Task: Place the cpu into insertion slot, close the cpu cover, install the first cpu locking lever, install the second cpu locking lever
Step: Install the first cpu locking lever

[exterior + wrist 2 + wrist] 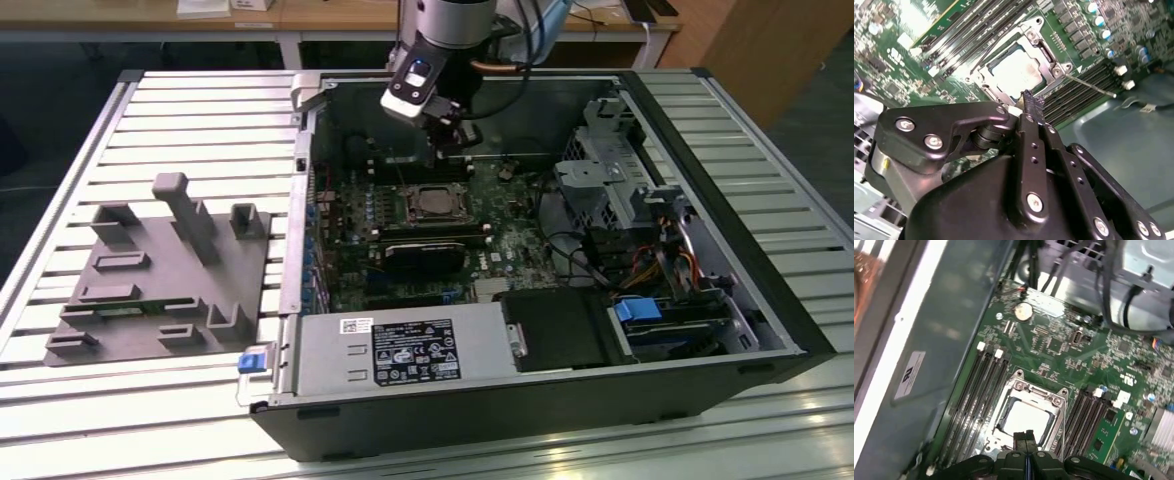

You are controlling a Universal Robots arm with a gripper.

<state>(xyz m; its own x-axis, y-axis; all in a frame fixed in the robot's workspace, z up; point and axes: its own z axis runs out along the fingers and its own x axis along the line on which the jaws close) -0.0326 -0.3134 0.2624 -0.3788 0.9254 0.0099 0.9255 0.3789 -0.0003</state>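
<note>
Inside the open computer case [534, 415], on the motherboard [1054, 347], the insertion slot [1015, 376] already holds the cpu [1026, 417], and the cpu cover [1036, 392] lies flat over it. The work therefore looks to be at the locking levers. One thin lever [1091, 86] juts free just beside the slot, and seating it calls for a firm, narrow push. The arm reaches down steeply into the case. The gripper [1026, 436] is pinched closed on nothing, poised over the slot's edge; whether it touches the edge is unclear.
</note>
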